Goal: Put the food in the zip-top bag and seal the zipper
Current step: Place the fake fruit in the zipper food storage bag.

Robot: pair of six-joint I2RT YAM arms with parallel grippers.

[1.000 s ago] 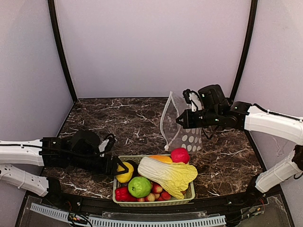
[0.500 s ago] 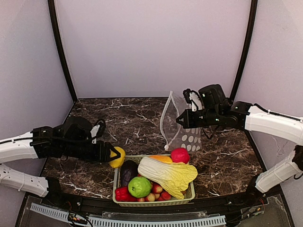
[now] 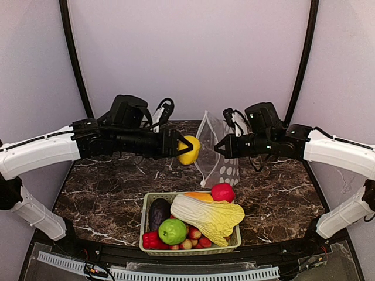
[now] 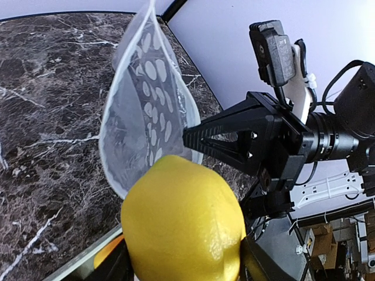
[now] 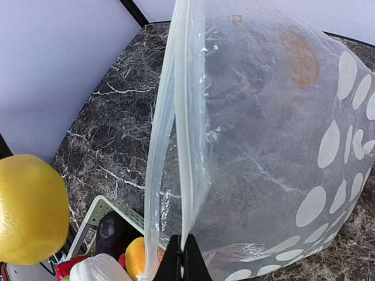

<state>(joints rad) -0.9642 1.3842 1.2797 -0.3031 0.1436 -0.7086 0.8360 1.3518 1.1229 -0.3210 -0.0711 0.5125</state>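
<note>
My left gripper point(image 3: 185, 150) is shut on the yellow lemon point(image 3: 189, 150), held in the air just left of the zip-top bag's mouth. The lemon point(image 4: 181, 225) fills the lower half of the left wrist view, with the dotted bag point(image 4: 146, 111) gaping behind it. My right gripper point(image 3: 218, 148) is shut on one lip of the bag point(image 3: 229, 170), which stands upright off the table. In the right wrist view the fingertips point(image 5: 183, 259) pinch the zipper point(image 5: 186, 117) strip. The other lip hangs apart to the left. Cabbage point(image 3: 208, 215), green apple point(image 3: 172, 231), pink fruit point(image 3: 222, 192) and red pepper point(image 3: 151, 240) lie in the basket.
The pale green basket point(image 3: 190, 250) sits at the near middle of the marble table point(image 3: 105, 193). It also holds a dark eggplant point(image 3: 158, 212), an orange fruit point(image 3: 199, 196) and small red pieces. Black frame posts and grey walls close in the back and sides.
My left arm has carried the lemon from the basket's left corner up and to the right, to the bag's mouth. The right gripper has kept its pinch, and the bag sits slightly higher.
</note>
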